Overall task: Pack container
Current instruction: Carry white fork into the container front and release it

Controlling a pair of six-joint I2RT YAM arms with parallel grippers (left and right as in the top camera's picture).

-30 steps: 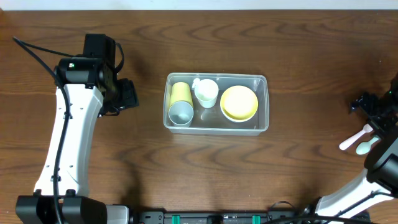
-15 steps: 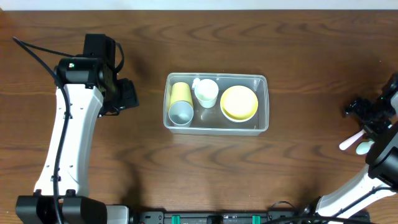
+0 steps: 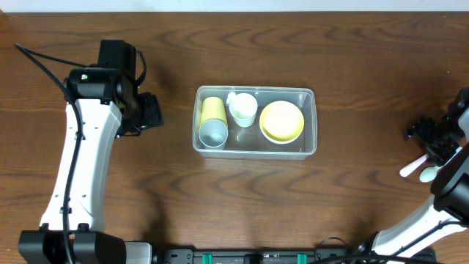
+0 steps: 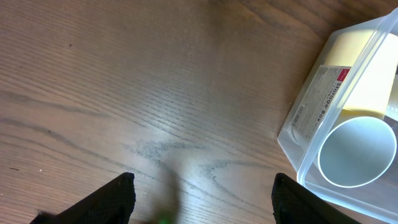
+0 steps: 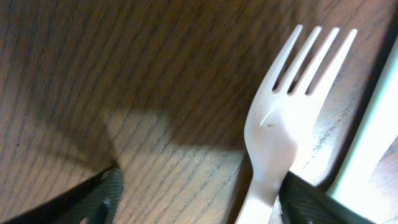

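The container [image 3: 308, 95] is a clear rectangular tub in the middle of the table. It holds a yellow cup [image 3: 212, 108], a grey cup [image 3: 213, 133], a white cup [image 3: 243, 108] and a yellow bowl [image 3: 281, 121]. My left gripper [image 3: 152, 111] hangs open over bare wood to the left of the tub [image 4: 305, 112]. My right gripper [image 5: 199, 199] is open low over the table at the far right. A white fork [image 5: 280, 124] lies between its fingers, close against the right one [image 5: 311, 202], with a wide gap to the left one.
A pale green utensil [image 5: 373, 124] lies just right of the fork; from overhead a white handle [image 3: 410, 168] and a pale green spoon [image 3: 427, 174] show by the right edge. The grey cup [image 4: 354, 152] lies on its side, mouth toward the left wrist camera.
My right gripper has moved straight down over the utensils. The left arm and the tub have not moved.
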